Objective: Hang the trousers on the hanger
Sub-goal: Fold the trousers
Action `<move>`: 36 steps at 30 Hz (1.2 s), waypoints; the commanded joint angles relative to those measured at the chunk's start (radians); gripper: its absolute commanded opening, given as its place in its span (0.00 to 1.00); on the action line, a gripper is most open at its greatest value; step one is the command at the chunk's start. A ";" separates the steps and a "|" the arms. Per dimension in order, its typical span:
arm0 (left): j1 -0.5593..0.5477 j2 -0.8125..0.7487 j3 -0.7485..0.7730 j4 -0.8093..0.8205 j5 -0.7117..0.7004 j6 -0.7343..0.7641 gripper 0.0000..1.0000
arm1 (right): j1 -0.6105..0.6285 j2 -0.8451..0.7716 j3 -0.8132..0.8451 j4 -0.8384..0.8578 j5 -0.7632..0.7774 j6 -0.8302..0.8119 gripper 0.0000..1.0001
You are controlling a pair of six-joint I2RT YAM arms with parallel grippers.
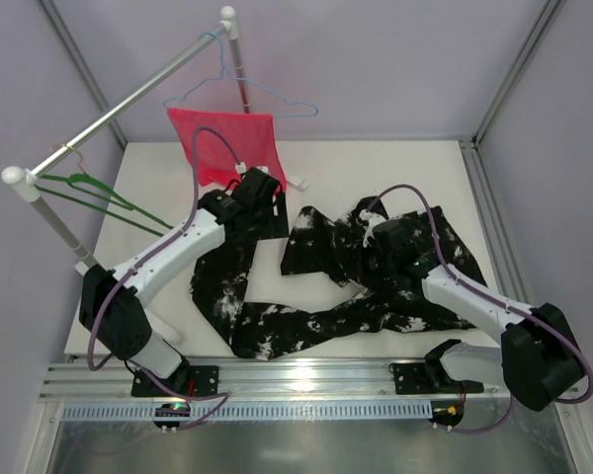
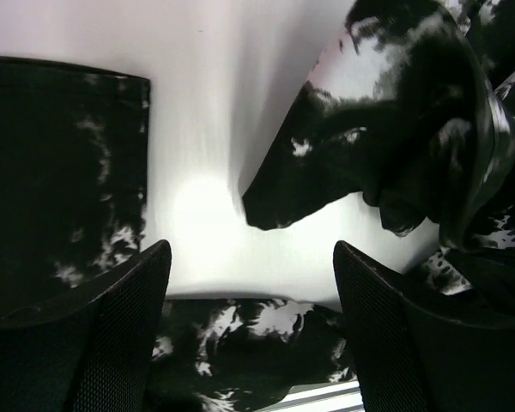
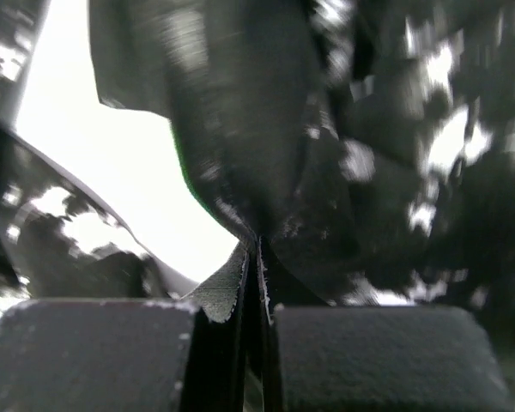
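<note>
My two arms look alike. The left arm and right arm each have a white link between bulky black joint housings, and each carries a thin purple cable in loops. The left gripper has black, finely mesh-textured fingers. The right gripper has blocky black fingers with pale edges.

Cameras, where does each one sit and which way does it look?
Top external: above and behind, looking down at the table and trousers; both arms show, bases nearest.
Left wrist: on the left arm, looking down past the open left gripper at trousers and table.
Right wrist: on the right arm, close behind the right gripper, shut on trousers.
Shared: all show the trousers.
</note>
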 commanded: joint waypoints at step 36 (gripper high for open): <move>0.010 0.375 0.230 0.223 0.373 -0.252 0.82 | 0.088 -0.157 -0.158 -0.176 0.174 0.195 0.12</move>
